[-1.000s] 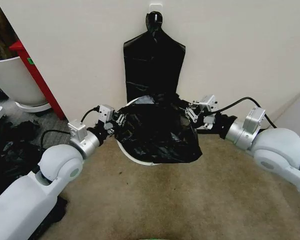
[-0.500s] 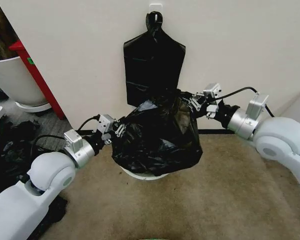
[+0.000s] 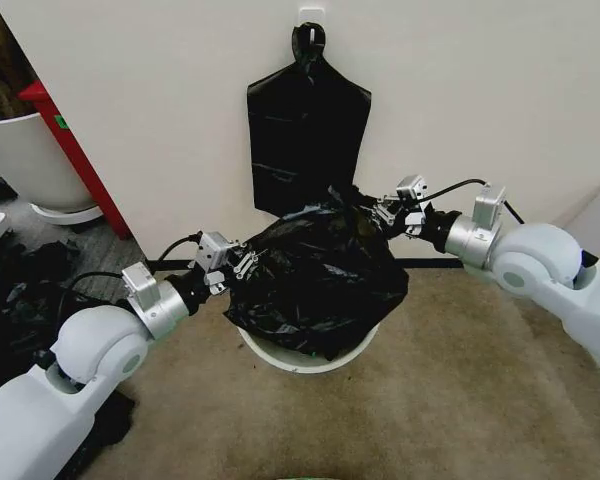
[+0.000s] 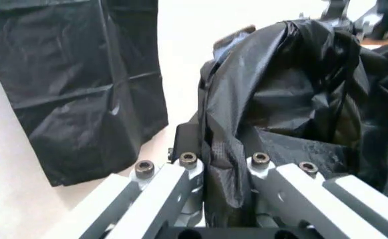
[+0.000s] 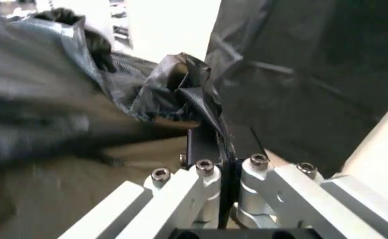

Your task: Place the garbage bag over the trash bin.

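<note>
The glossy black garbage bag (image 3: 315, 280) hangs bunched and puffed above the off-white trash bin (image 3: 302, 362), whose front rim shows beneath it. My left gripper (image 3: 242, 262) is shut on the bag's left edge. In the left wrist view the film (image 4: 293, 99) is pinched between the fingers of that gripper (image 4: 223, 169). My right gripper (image 3: 385, 213) is shut on the bag's upper right edge, close to the wall. A thin fold of the bag (image 5: 174, 84) runs into the closed right gripper (image 5: 228, 169) in the right wrist view.
A flat black bag bundle (image 3: 305, 130) hangs from a wall hook right behind the bin. A big white tub (image 3: 20, 160) and a red panel (image 3: 70, 150) stand at the far left, with a heap of black bags (image 3: 20, 290) on the floor. Carpet lies in front.
Both grippers have moved the bag a little, and it still hangs bunched over the bin's mouth. The right gripper came down and moved in toward the wall; the left shifted slightly nearer.
</note>
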### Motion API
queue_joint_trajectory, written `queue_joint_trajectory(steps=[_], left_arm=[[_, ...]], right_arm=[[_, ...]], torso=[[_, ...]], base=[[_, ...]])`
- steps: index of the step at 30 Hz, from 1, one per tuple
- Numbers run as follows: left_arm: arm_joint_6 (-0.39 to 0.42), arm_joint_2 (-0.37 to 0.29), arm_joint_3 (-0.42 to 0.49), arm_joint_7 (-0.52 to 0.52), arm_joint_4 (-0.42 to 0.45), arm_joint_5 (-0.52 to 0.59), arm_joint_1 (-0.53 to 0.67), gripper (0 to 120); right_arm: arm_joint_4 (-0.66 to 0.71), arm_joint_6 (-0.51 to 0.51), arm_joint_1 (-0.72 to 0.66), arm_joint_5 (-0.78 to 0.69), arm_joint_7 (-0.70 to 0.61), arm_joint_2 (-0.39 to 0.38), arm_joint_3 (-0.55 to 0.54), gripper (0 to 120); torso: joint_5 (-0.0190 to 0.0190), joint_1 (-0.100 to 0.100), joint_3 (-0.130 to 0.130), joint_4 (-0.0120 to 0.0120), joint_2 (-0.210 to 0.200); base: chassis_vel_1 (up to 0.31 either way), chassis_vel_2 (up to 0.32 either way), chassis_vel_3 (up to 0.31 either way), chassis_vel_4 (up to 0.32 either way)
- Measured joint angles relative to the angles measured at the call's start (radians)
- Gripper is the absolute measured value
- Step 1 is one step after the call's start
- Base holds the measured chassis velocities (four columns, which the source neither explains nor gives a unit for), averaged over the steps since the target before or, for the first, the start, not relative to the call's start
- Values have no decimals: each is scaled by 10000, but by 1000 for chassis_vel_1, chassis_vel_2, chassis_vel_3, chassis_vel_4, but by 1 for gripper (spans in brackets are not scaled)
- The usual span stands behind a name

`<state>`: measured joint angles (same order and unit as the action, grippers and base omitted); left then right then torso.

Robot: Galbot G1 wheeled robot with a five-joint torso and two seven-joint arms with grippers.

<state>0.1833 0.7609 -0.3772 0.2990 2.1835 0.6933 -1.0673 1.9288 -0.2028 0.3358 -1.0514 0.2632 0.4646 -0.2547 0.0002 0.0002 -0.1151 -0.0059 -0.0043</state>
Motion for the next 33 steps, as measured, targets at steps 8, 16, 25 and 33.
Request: queue_joint_trajectory(steps=[8,16,25,33], left_arm=[[-302,249,-244,-143,-93,506,-191,4],[-313,505,-277,-776,-144,1456,-112,4],[75,766,-352,-1452,-306,2132,-128,4],[363,1055,-592,-2306,-539,2625,-313,4]], right_arm=[[-380,152,1066,261,1489,-478,510,0],[-310,442,1768,215,1840,-955,869,0],[134,519,1966,-450,865,-1096,1314,26],[556,490,2110,-906,-70,-1418,2000,54]], torso=[[1,0,0,-1,0],[-3,0,1,-1,0],[-3,0,0,1,1],[0,0,0,-2,1]], base=[[0,0,0,0],[0,0,0,0],[0,0,0,0],[0,0,0,0]])
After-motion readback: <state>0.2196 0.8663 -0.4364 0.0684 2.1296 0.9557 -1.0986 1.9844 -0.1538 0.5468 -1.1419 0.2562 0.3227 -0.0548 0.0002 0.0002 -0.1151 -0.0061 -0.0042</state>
